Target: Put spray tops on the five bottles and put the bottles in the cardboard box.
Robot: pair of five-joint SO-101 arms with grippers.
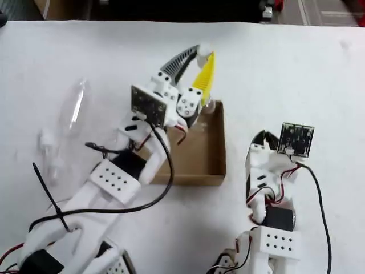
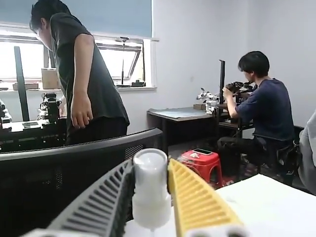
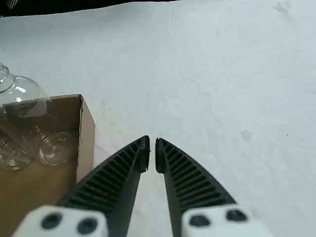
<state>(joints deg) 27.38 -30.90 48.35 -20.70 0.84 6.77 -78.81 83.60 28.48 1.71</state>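
**Left gripper** (image 2: 150,170) (image 1: 201,55): one grey finger (image 2: 98,207), one yellow finger (image 2: 197,202), clamped on either side of a white spray top (image 2: 150,190) (image 1: 203,51). The top stands upright between the fingers, its cap level with the tips. In the high view the gripper sits over the far edge of the cardboard box (image 1: 202,154).

**Right gripper** (image 3: 152,153): two black ribbed fingers (image 3: 118,182) drawn together to a thin slit, holding nothing. It is above bare table (image 3: 222,74), just beside the box's wall (image 3: 87,129).

**Cardboard box**: shallow, open-topped, flat on the table between the two arms. The left arm crosses over its left part in the high view.

**Clear bottles** (image 3: 54,145): several stand inside the box at its far end, packed against each other.

**Loose bottle** (image 1: 71,111): clear, on its side on the table (image 1: 285,68), well to the left of the box and apart from both grippers.
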